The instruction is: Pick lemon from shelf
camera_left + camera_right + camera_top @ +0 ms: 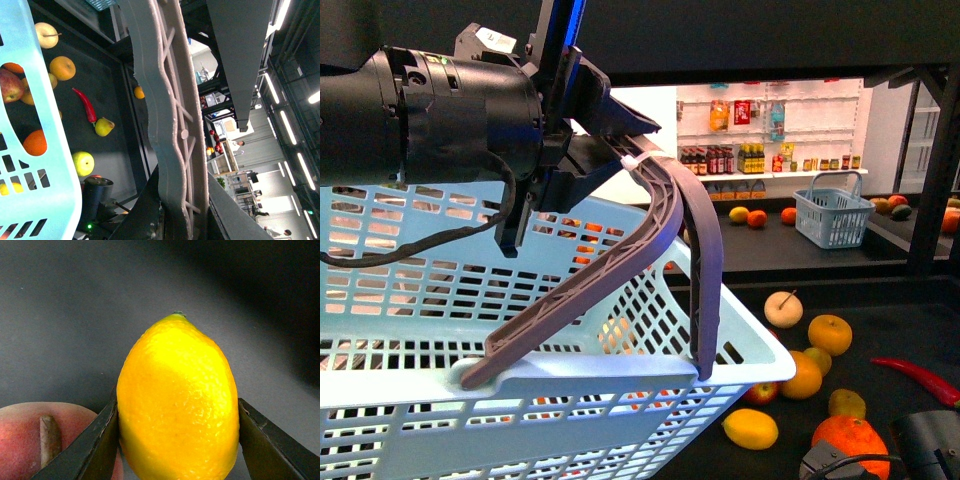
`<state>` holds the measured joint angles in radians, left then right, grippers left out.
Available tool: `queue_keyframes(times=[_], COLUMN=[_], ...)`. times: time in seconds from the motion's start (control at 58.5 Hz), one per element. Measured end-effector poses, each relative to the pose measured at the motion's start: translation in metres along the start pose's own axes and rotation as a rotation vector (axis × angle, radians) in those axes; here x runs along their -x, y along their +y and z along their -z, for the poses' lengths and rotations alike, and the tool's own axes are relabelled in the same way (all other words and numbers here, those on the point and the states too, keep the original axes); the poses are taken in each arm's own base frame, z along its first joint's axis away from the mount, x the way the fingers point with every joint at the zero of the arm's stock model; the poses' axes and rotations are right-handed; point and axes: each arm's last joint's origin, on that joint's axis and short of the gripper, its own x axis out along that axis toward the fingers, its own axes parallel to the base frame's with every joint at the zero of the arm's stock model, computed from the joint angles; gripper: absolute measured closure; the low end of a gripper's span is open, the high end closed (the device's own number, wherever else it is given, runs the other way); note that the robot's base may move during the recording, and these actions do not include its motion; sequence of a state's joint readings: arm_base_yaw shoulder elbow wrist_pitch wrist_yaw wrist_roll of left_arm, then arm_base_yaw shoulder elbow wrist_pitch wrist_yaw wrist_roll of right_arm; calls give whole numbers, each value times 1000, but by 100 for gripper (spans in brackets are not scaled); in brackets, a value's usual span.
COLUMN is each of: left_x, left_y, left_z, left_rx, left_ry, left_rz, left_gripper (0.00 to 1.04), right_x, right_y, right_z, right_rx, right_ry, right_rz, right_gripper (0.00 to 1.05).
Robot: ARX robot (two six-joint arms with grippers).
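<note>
Lemon (177, 390) sat gripped between the jaws of your right gripper (179, 442), which were narrowed to the fruit's width. One dark finger pressed each flank and the tapered tip stood clear of them. Behind it lay the dark grey surface of the shelf (70, 315), but you could not tell whether the lemon rested on it or hung just above. A red apple (25, 440) with a brown stem lay just beside the lemon, partly hidden behind one jaw, and it was the only thing crowding the grip. In the front view, the pale blue basket (420, 290) filled the lower left and hid much of the shelf tray from you. Your left gripper (620, 165) was closed on its grey handle (665, 215), with the handle standing up above the rim. In the left wrist view that handle ran straight between the jaws. To the right of the basket, loose on the black tray, you had a pale stemmed fruit (783, 308), an orange (830, 333) near it, and a red chilli (920, 380) further right. A smaller basket (832, 215) stood well behind them.
</note>
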<state>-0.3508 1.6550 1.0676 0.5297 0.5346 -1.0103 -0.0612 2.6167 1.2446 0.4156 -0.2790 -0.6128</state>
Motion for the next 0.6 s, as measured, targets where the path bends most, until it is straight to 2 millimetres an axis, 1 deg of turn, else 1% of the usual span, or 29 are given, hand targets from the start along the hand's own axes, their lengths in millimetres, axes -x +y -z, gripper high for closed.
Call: queue_keyframes(times=[0.051, 0.137, 0.222, 0.256, 0.342, 0.359, 0.41, 0.462, 0.513, 0.598], left_x=[0, 0, 0, 0, 0, 0, 0, 0, 0, 0], left_y=[0, 0, 0, 0, 0, 0, 0, 0, 0, 0], left_z=[0, 0, 0, 0, 0, 0, 0, 0, 0, 0], left_rx=[0, 0, 0, 0, 0, 0, 0, 0, 0, 0], left_ry=[0, -1, 0, 0, 0, 0, 0, 0, 0, 0], left_rz=[0, -1, 0, 0, 0, 0, 0, 0, 0, 0], left_gripper=[94, 94, 94, 94, 94, 94, 94, 94, 94, 94], right_x=[8, 29, 65, 74, 110, 115, 138, 156, 178, 208], right_y=[-6, -21, -45, -50, -68, -70, -78, -83, -87, -89], right_z=[0, -4, -20, -24, -45, -47, -62, -76, -94, -119], right_rx=[-13, -55, -111, -124, -166, -167, -191, -200, -220, -241], right_ry=[-11, -50, -131, -152, -236, -245, -297, -339, -398, -484], right_rz=[33, 87, 151, 165, 213, 218, 234, 243, 243, 229], right_gripper=[45, 45, 45, 45, 45, 45, 45, 45, 45, 45])
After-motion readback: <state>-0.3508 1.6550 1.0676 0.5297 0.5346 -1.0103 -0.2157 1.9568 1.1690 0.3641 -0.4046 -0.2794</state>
